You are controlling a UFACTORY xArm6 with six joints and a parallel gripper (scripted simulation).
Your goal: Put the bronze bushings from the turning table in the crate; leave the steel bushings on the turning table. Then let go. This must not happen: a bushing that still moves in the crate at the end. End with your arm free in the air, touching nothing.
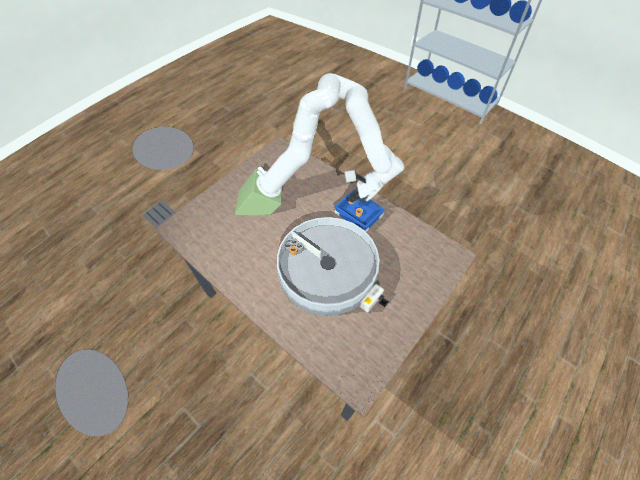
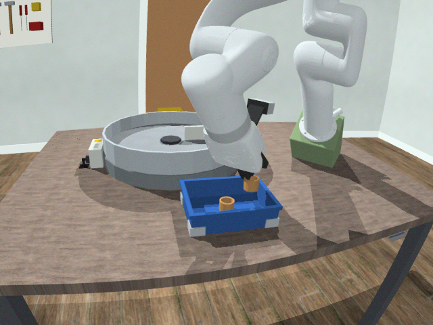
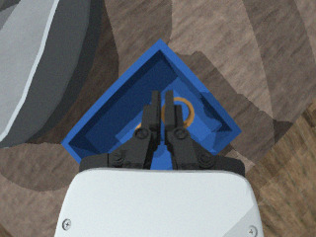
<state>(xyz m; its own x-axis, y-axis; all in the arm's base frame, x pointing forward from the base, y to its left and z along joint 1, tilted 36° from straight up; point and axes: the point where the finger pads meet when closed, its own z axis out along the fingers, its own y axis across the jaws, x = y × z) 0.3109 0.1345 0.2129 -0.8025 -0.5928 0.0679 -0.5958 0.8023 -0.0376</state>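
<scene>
My gripper [image 1: 353,196] [image 2: 246,175] [image 3: 163,102] is shut on the wall of a bronze bushing [image 1: 351,202] [image 2: 251,184] [image 3: 192,113]. It holds this bushing upright at the inner right end of the blue crate [image 1: 373,208] [image 2: 234,222] [image 3: 124,97], partly below rim level; whether it touches the crate floor is unclear. Another bronze bushing [image 1: 358,212] [image 2: 226,204] stands in the crate, mostly hidden by a finger in the wrist view. On the turning table [image 1: 343,281] [image 2: 150,161] [image 3: 17,74], one bronze bushing [image 1: 293,248] is beside several steel bushings [image 1: 295,243] near the bar.
A pale bar [image 1: 307,244] reaches across the turning table from its dark hub [image 1: 327,262] [image 2: 170,139]. A white box [image 1: 372,298] [image 2: 96,154] is at the turning table's outer wall. The green arm base [image 1: 258,200] [image 2: 314,148] stands on the wooden table [image 1: 330,351] [image 2: 105,244].
</scene>
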